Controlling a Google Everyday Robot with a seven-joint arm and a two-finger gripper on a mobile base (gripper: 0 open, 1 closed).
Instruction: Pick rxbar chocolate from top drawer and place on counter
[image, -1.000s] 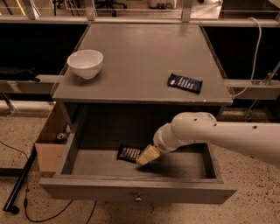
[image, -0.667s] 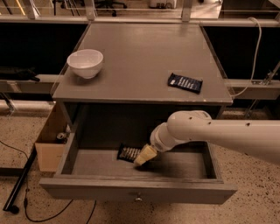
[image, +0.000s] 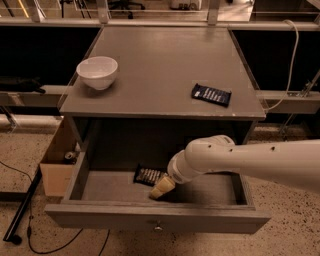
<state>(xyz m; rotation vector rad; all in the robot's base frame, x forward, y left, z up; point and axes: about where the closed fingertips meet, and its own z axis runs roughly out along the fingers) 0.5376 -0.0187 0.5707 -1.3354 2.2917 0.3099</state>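
The top drawer (image: 90, 220) stands pulled open below the counter (image: 160, 55). The rxbar chocolate (image: 148, 175), a dark wrapper with pale lettering, lies flat on the drawer floor near the middle. My white arm reaches in from the right. My gripper (image: 161, 189) is low inside the drawer, right at the bar's right end, with a pale fingertip (image: 163, 188) showing just in front of it. I cannot tell whether it touches the bar.
A white bowl (image: 97, 71) sits on the counter's left side. A bluish-black bar (image: 211, 94) with white text lies near the counter's right front edge. A cardboard box (image: 54, 165) stands on the floor at the left. Cables run across the floor.
My arm has shifted left and slightly down, bringing the gripper closer over the bar's right end. The bar has not moved.
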